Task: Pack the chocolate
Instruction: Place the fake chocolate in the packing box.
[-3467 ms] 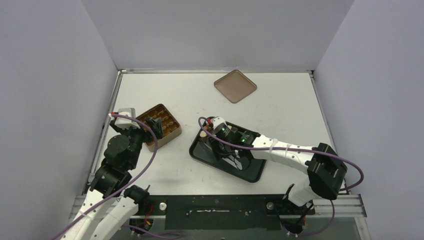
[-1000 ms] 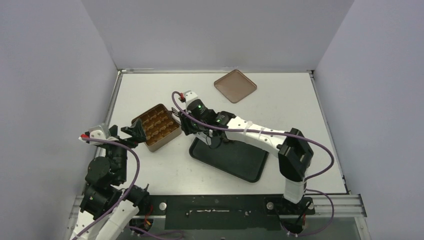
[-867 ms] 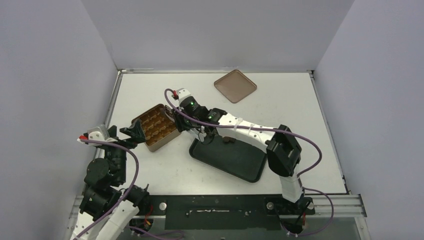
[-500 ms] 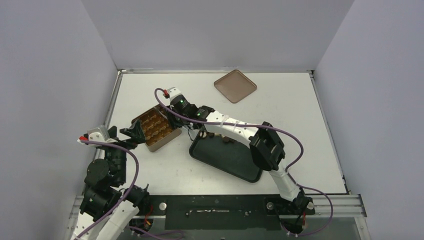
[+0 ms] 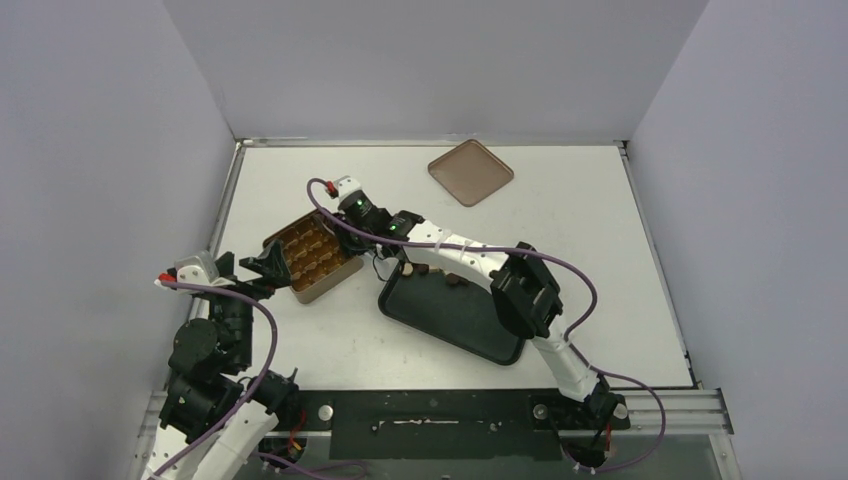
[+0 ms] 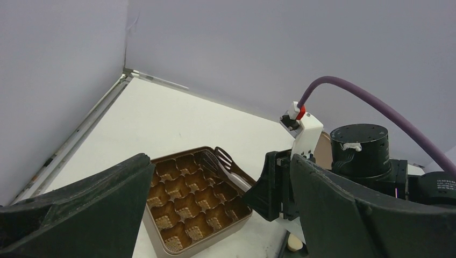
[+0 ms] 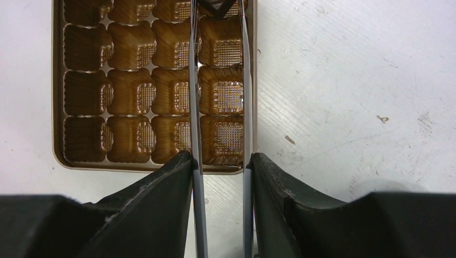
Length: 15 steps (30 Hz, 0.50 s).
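Lengthwise over ribbed gold tin [image 7: 129, 86], pinched slim metal tongs [image 7: 194, 107] in right claw [image 7: 220, 158], near stubby chocolate [image 5: 455, 281], with left claw [image 6: 218, 166] agape.

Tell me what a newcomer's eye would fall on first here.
The right gripper, stretched across the table, pinches slim tongs over the gold-brown tin, whose visible cups look empty. A few chocolates sit at the far edge of the black tray mid-table, and the brown lid lies alone at the back.
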Each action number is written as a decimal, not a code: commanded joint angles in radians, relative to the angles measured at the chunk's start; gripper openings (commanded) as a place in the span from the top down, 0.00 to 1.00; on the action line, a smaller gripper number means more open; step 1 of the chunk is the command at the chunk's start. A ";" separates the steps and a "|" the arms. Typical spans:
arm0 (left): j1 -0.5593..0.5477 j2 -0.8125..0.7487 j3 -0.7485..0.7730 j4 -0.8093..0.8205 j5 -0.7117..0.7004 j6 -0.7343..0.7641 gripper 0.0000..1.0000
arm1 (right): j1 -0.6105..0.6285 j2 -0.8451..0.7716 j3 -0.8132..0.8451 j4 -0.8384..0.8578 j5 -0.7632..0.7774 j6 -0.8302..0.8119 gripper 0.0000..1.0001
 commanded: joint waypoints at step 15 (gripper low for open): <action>-0.005 -0.004 0.002 0.047 0.006 0.006 0.03 | -0.018 -0.063 0.035 0.044 0.009 0.009 0.49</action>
